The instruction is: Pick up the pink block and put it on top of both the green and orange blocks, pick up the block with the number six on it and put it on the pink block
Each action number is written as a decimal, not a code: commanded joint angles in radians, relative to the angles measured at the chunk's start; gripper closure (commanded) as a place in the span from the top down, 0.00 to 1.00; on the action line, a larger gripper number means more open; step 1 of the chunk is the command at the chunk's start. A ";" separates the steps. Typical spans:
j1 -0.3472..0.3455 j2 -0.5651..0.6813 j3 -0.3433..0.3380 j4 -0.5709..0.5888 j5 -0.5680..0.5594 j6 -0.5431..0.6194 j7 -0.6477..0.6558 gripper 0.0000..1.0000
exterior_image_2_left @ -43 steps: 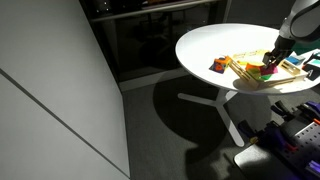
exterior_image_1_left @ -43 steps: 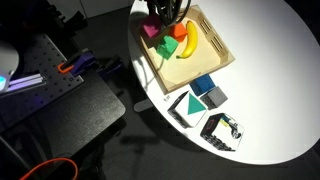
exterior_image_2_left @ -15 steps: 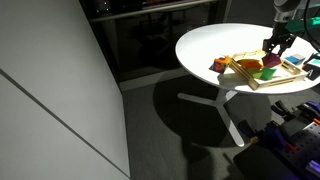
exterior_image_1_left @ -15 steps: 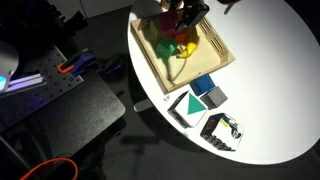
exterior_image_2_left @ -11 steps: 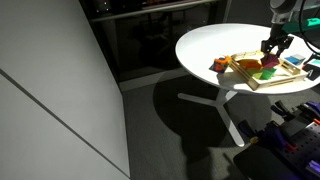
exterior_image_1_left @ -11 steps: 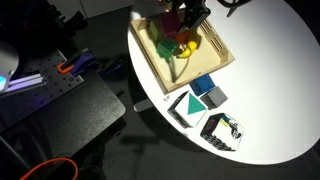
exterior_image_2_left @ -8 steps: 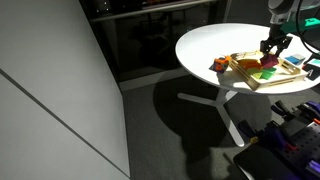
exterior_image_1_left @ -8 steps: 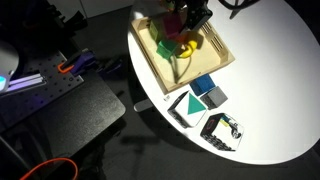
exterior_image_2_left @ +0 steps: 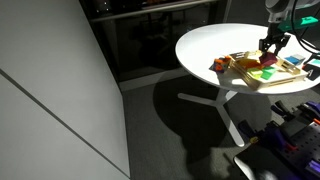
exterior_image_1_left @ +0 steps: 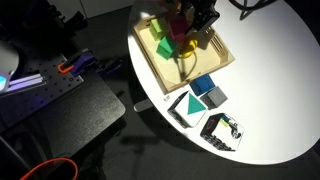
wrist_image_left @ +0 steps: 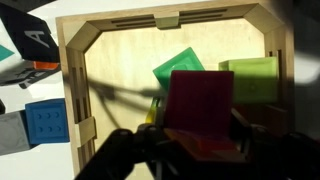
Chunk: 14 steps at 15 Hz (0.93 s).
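Observation:
My gripper [wrist_image_left: 198, 132] is shut on the pink block [wrist_image_left: 200, 95] and holds it above the wooden tray [wrist_image_left: 110, 40]. In an exterior view the gripper [exterior_image_1_left: 190, 20] hangs over the tray's far part with the pink block [exterior_image_1_left: 178, 27] in it. Below lie a tilted green block [wrist_image_left: 180, 68] and a lime-green block [wrist_image_left: 250, 78]. An orange block [exterior_image_2_left: 218, 65] shows at the tray's left end in an exterior view. It partly shows in the wrist view. No number six is readable on any block.
A yellow banana [exterior_image_1_left: 190, 43] lies in the tray beside the green block [exterior_image_1_left: 162, 45]. Outside the tray sit a blue block [wrist_image_left: 45, 122], a grey block [wrist_image_left: 8, 132] and printed cubes [exterior_image_1_left: 190, 105]. The round white table's edge [exterior_image_1_left: 140, 75] runs close to the tray.
The gripper has risen a little with the pink block held in it. The green block beneath it now shows more fully.

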State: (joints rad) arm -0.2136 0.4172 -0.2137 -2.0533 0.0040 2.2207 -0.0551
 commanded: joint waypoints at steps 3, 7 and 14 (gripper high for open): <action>-0.008 0.026 0.021 0.052 -0.004 -0.041 -0.001 1.00; -0.006 0.004 0.032 0.031 -0.005 -0.037 -0.017 1.00; 0.018 -0.047 0.029 -0.030 -0.034 -0.030 0.016 1.00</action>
State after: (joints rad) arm -0.2064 0.4262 -0.1818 -2.0386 -0.0010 2.2065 -0.0593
